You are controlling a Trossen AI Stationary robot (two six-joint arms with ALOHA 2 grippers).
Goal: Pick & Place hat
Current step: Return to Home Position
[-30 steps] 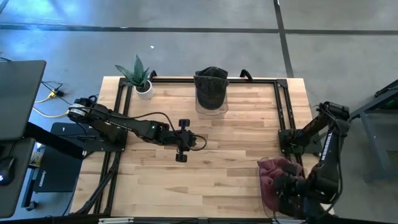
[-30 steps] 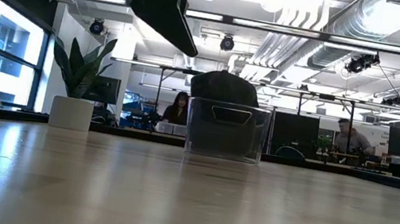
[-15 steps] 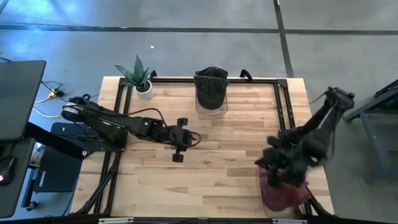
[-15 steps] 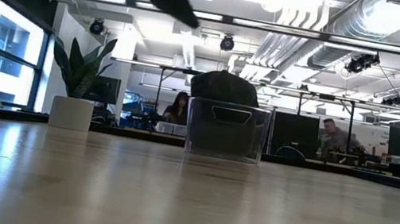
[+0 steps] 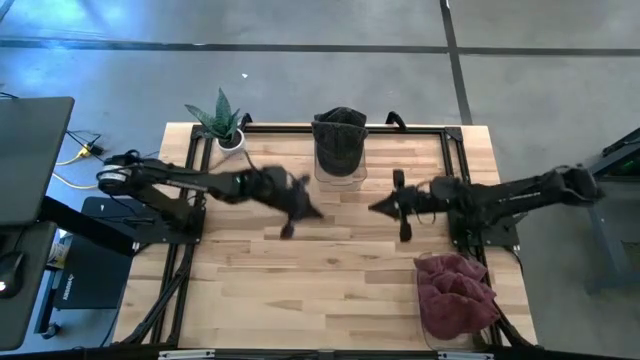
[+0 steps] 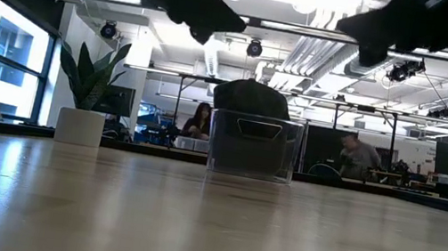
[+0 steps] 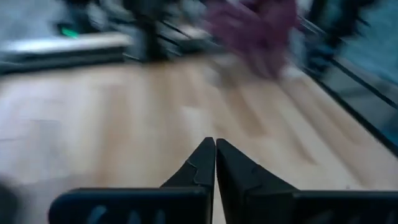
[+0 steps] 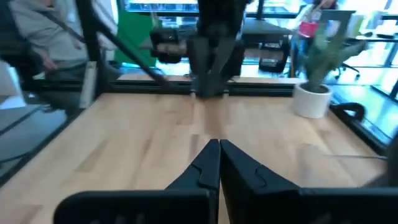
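R gripper (image 5: 400, 207): fingers together, empty. Red caps (image 5: 455, 290) lie in the clear bin (image 5: 426, 325), behind and to one side of it. L gripper (image 5: 295, 207), also closed, faces it, near. Risk: a wide homing swing could make the arms collide.

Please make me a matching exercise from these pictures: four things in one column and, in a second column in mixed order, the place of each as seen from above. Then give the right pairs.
Things:
1. potted plant
2. dark cap
3. red caps
4. left claw

Places in the high view:
A. bottom right corner of the table
B. over the table, left of its middle, shut
C. top left corner
D. middle of the top edge, in a clear bin

Pairs: 1-C, 2-D, 3-A, 4-B.
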